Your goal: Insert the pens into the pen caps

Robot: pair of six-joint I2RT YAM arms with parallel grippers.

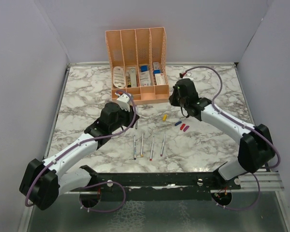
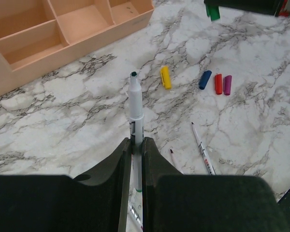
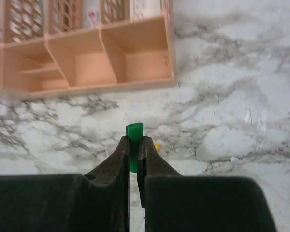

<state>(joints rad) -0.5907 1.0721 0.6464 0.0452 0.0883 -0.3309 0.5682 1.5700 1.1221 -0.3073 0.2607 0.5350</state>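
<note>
our left gripper (image 2: pixel 136 144) is clamped on a thin grey-white stick pen with a dark green tip (image 2: pixel 135 104). our right gripper (image 3: pixel 133 145) pinches a tiny green plastic cap (image 3: pixel 134 130), near the peach plastic organiser (image 3: pixel 135 82). on the marble table (image 2: pixel 261 125) lie the yellow cap (image 2: pixel 165 77), blue cap (image 2: pixel 205 79), red cap (image 2: pixel 218 84) and magenta cap (image 2: pixel 227 84), and four more pens (image 1: pixel 142 146) side by side nearer our bases.

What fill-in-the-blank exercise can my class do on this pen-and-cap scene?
1. The right tool is shut on a cap coloured ____.
2. The left tool is shut on one pen, while ____ other pens lie on the table.
3. Between the yellow cap and the red cap lies the ____ cap.
Missing words: green; four; blue.
</note>
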